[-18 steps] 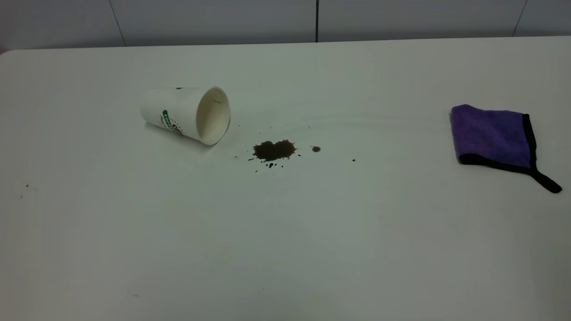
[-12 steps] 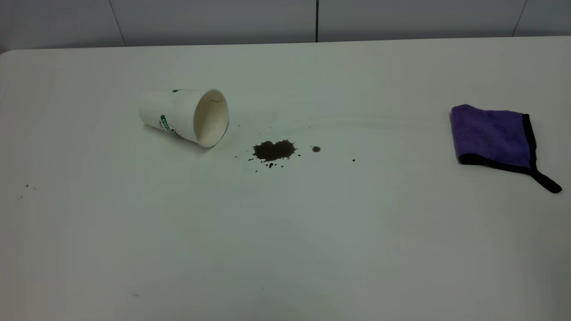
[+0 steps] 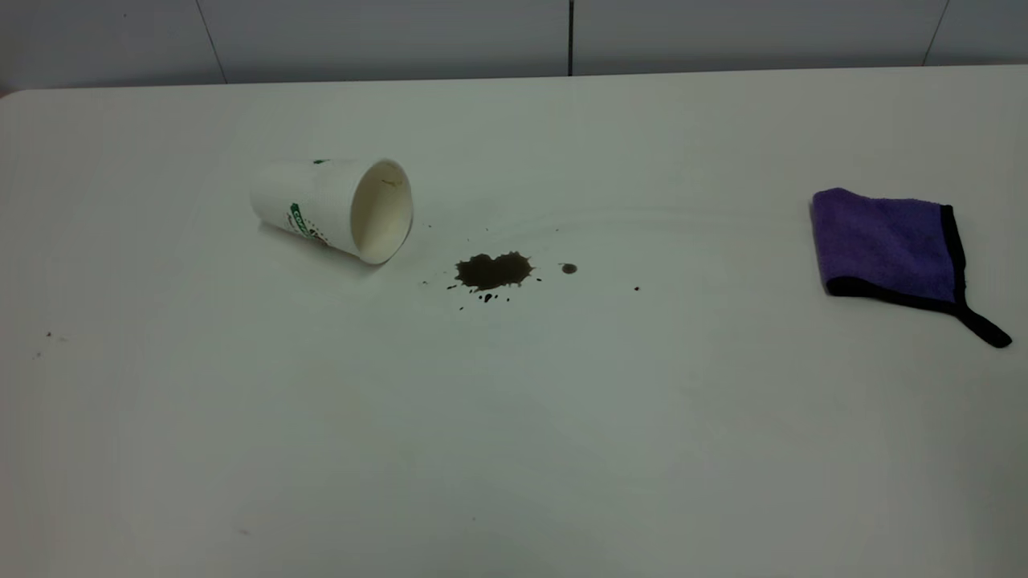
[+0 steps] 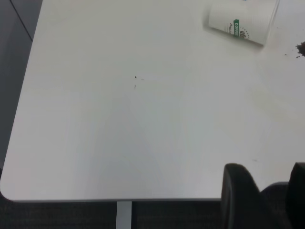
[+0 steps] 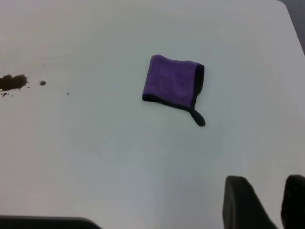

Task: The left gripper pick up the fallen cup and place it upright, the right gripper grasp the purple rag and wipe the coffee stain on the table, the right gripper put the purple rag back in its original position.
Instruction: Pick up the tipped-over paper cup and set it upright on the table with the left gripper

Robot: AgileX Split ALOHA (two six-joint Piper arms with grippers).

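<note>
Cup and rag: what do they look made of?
The cup looks like ribbed white paper, matte, with a printed green logo and a cream inside. The rag looks like soft purple microfibre, fuzzy nap, with black stitched edging and a corner tail.

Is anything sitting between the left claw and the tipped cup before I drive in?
Nothing visible. In the left wrist view, only bare white table with a couple of tiny specks lies between the left claw and the cup, which lies on its side. The coffee stain is beyond the cup's mouth.
</note>
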